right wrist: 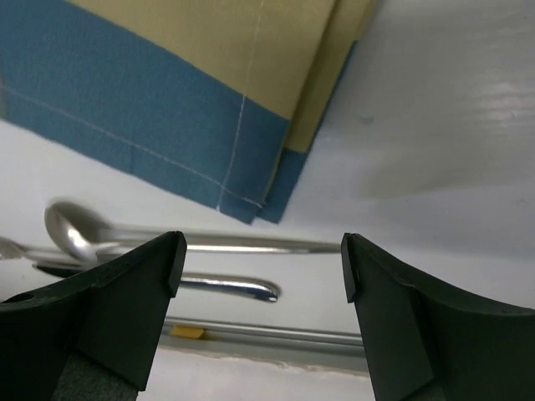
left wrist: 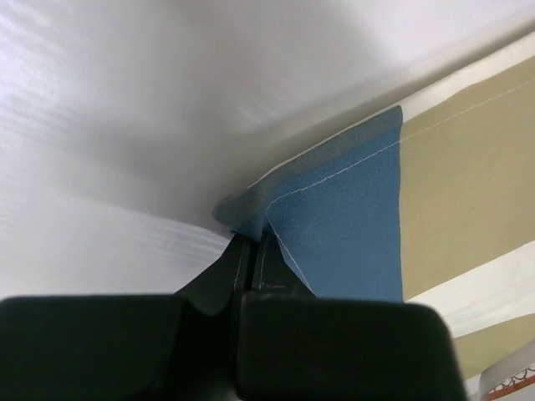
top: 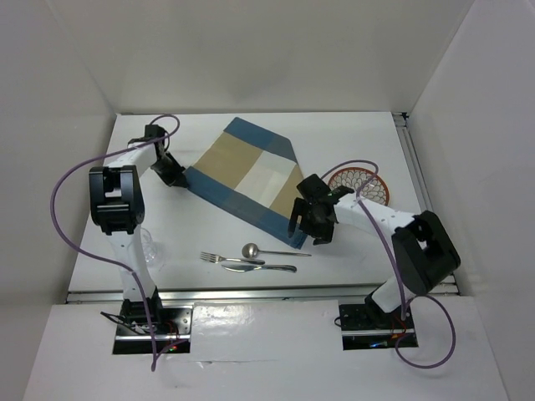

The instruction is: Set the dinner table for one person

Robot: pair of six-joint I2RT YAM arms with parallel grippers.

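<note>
The white dinner table (top: pixel 351 134) carries a blue-and-tan cloth placemat (top: pixel 251 180), lying askew with its right side folded over in two layers. My left gripper (top: pixel 177 177) is shut on the placemat's blue left corner (left wrist: pixel 251 219), which is pinched between the fingers (left wrist: pixel 251 242). My right gripper (top: pixel 306 227) is open and empty just above the placemat's near right corner (right wrist: pixel 251 180). A fork (top: pixel 219 258), a spoon (top: pixel 251 250) and a knife (top: pixel 259 267) lie together near the front edge. A red-patterned plate (top: pixel 361 185) sits right of the placemat.
A clear glass (top: pixel 145 247) stands beside the left arm at the front left. The spoon (right wrist: pixel 71 225) and the knife handle (right wrist: pixel 242 288) show below my right gripper (right wrist: pixel 263 267), with the front aluminium rail (right wrist: pixel 267 334) just beyond. White walls enclose the table.
</note>
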